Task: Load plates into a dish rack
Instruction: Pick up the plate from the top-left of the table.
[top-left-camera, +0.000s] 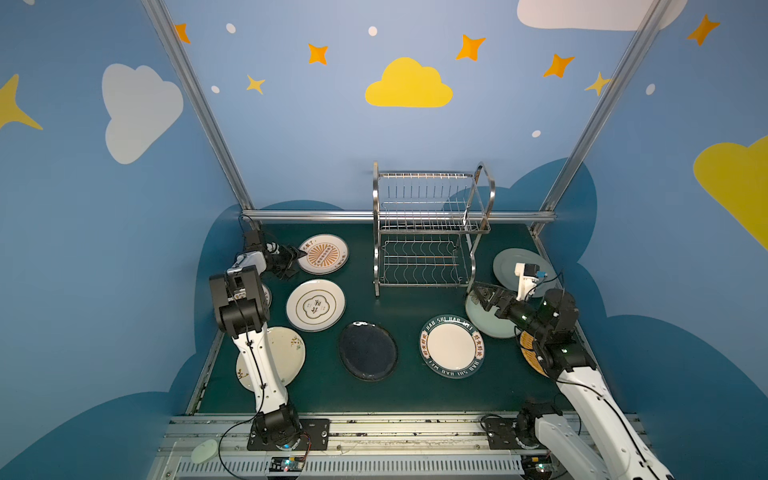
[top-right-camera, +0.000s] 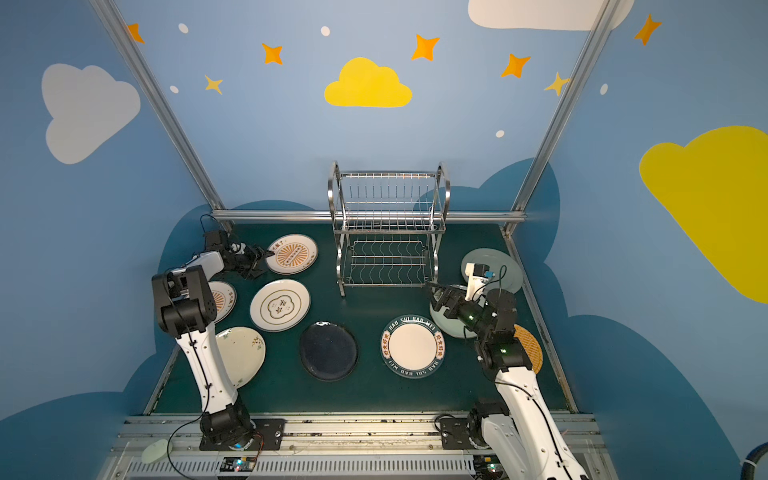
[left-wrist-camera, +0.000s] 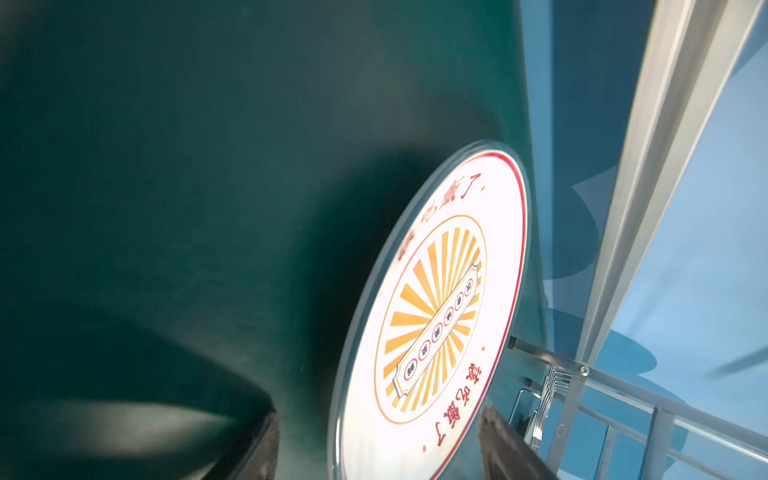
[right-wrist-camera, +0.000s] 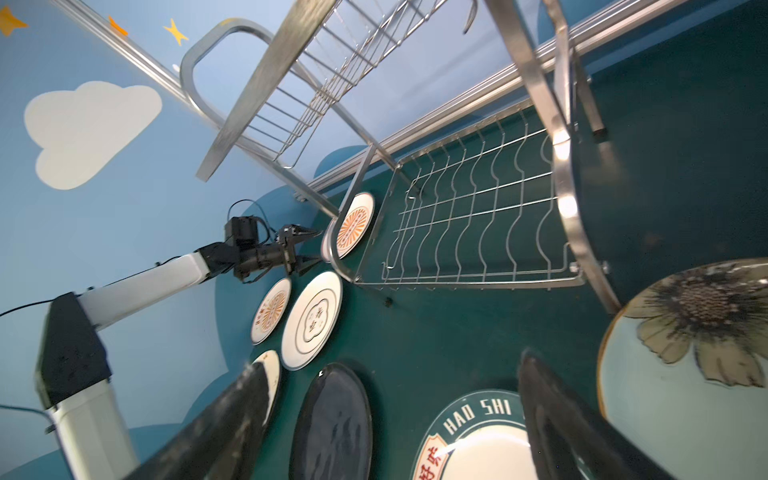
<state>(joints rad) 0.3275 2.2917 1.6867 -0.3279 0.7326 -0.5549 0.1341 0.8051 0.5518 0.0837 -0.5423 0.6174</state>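
Note:
The steel two-tier dish rack (top-left-camera: 428, 232) (top-right-camera: 388, 224) (right-wrist-camera: 478, 216) stands at the back with nothing in it. Several plates lie flat on the green mat. My left gripper (top-left-camera: 297, 262) (top-right-camera: 266, 262) (left-wrist-camera: 380, 453) is open, its jaws straddling the left rim of the white plate with the orange sunburst (top-left-camera: 324, 254) (left-wrist-camera: 436, 311), one finger under the rim and one over it. My right gripper (top-left-camera: 478, 297) (right-wrist-camera: 390, 365) hangs open and holds nothing. It is by the rack's front right leg, over the edge of a pale green flowered plate (top-left-camera: 486, 322) (right-wrist-camera: 685, 374).
Also on the mat are a gold-ringed plate (top-left-camera: 316, 305), a black plate (top-left-camera: 368, 351), a green-lettered plate (top-left-camera: 452, 347), a cream floral plate (top-left-camera: 286, 353), a second sunburst plate (top-right-camera: 222, 299), another pale green plate (top-left-camera: 509, 266) and an orange woven plate (top-left-camera: 530, 353). Walls enclose three sides.

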